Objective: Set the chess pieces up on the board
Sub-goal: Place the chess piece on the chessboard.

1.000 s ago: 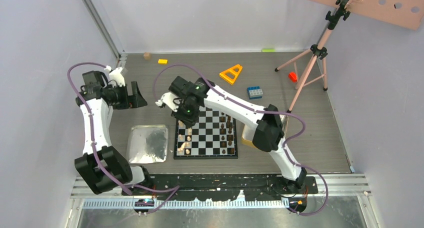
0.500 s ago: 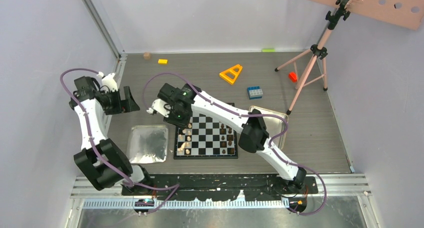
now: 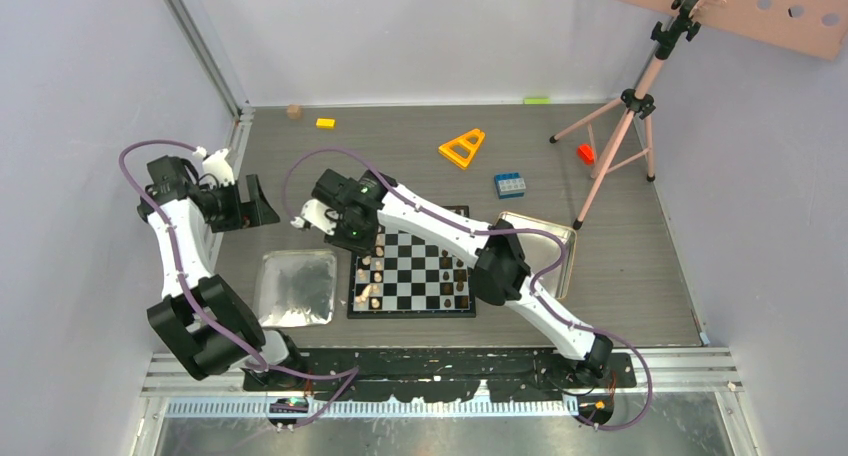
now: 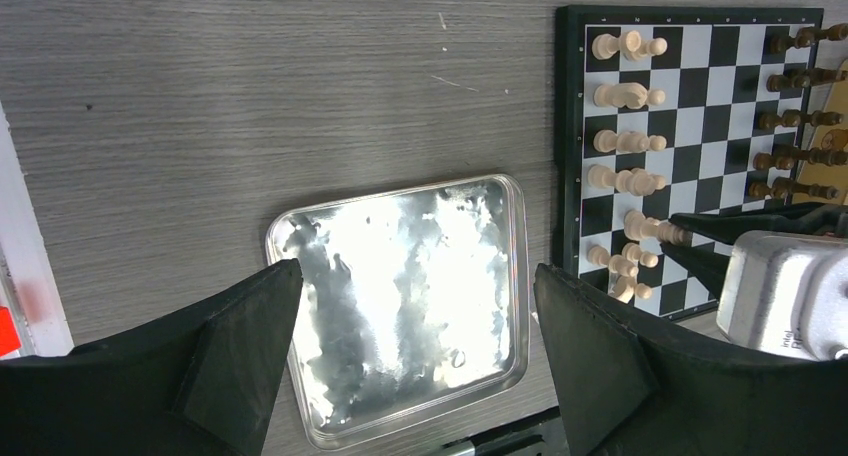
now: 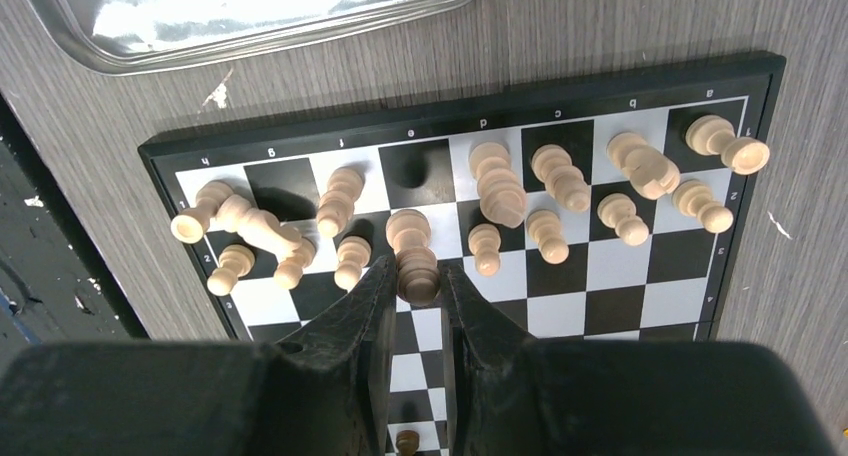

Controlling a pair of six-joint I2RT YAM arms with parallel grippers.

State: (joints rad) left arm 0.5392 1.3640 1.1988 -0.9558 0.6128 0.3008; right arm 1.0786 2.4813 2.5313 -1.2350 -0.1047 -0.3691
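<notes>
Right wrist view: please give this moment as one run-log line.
right jaws: shut on light piece at board | left jaws: open, empty, left of board | step: likely placing

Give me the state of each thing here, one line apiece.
right gripper, shut on a light tan piece
left gripper, open, holding nothing
board, lying flat, partly set
other light tan pieces, mostly upright; some near one corner seem toppled
dark brown pieces, lined along the opposite edge
silver tray, nothing seen in it
</notes>
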